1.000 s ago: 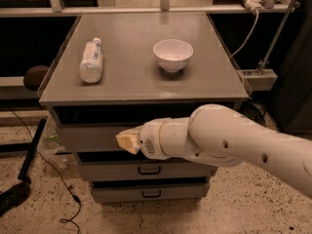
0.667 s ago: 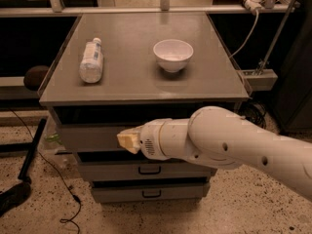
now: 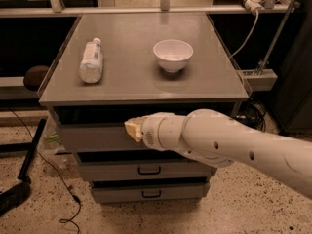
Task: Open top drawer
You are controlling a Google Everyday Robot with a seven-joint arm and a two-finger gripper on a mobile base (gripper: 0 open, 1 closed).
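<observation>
The top drawer (image 3: 92, 138) is the widest grey front, just under the cabinet top (image 3: 146, 82). A dark gap shows above its front. Its handle is hidden behind my arm. My gripper (image 3: 132, 129) shows as a yellowish tip at the end of the white arm, right against the upper edge of the top drawer's front, near the middle. The two narrower drawers sit below it, the middle one (image 3: 112, 172) and the bottom one (image 3: 117, 193), each with a black bar handle in view.
A plastic bottle (image 3: 91, 60) lies on the left of the cabinet top and a white bowl (image 3: 173, 54) stands right of centre. Black cables (image 3: 53, 174) and a dark foot (image 3: 14, 196) lie on the speckled floor at the left. A metal frame (image 3: 263, 77) stands at the right.
My gripper has shifted slightly up and to the right along the top drawer's front. The drawer, bottle and bowl have not visibly moved.
</observation>
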